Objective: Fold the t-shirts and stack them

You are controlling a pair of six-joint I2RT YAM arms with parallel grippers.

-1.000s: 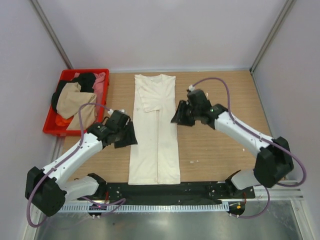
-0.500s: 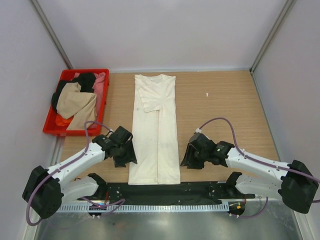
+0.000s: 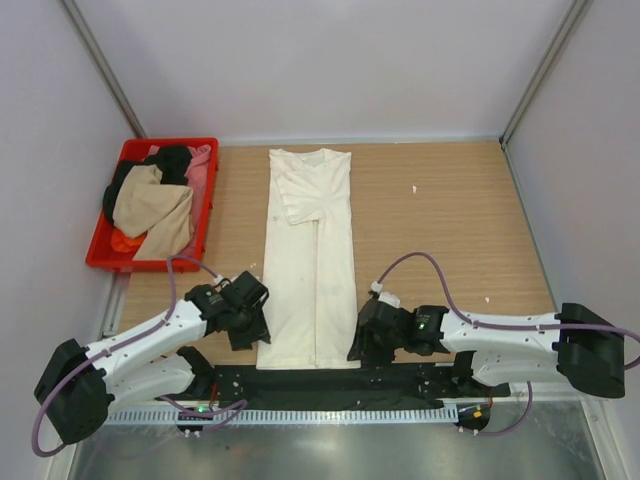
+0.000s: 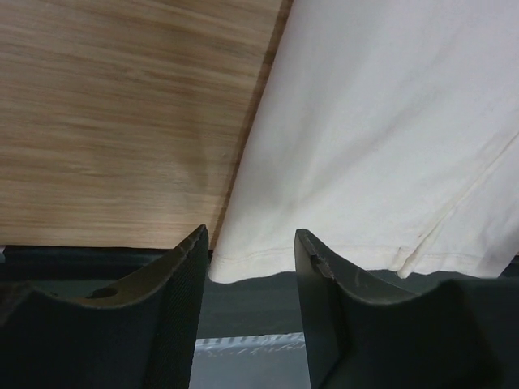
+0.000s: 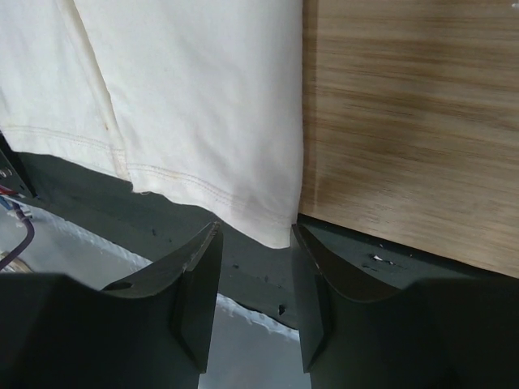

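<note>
A long cream t-shirt [image 3: 312,250] lies flat down the middle of the wooden table, sides folded in, collar at the far end, hem at the near edge. My left gripper [image 3: 254,332] is open at the hem's left corner [image 4: 235,263], which lies between its fingers. My right gripper [image 3: 362,342] is open at the hem's right corner [image 5: 272,227], which lies between its fingers. The hem overhangs the black base rail. Tan, black, pink and orange shirts [image 3: 150,200] are heaped in the crate.
A red plastic crate [image 3: 205,215] stands at the far left of the table. The black base rail [image 3: 330,380] runs along the near edge, with a metal strip [image 3: 350,415] below it. Grey walls close in the back and sides.
Both arms have drawn back from the shirt's middle to its near hem. The right gripper moved farthest, from beside the chest to the hem's right corner. The shirt has not moved.
</note>
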